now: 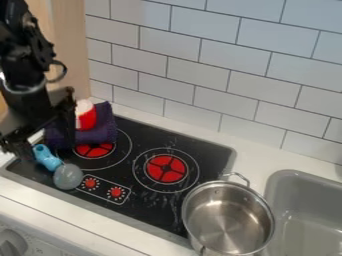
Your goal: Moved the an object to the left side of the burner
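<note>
Gripper (pixel 47 148) spread apart, I hang at the left burner's (pixel 94 150) nine o'clock, beside the blue-and-gray object (pixel 49 159); purple cloth (pixel 100 131) sits toward its burner's twelve.

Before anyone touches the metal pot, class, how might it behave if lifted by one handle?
The pot should stay stiff, judging by its metal wall. Lifted by the loop handle on its rim, it would probably tilt, and its shiny surface may be slippery.

- Robot arm (pixel 23 55): cut off, top and left edges.
- Purple cloth (pixel 100 131): partly hidden behind gripper (pixel 45 146).
- Sink (pixel 308 192): cut off, right and bottom edges.
- Metal pot (pixel 227 215): lower handle cut off, bottom edge.
</note>
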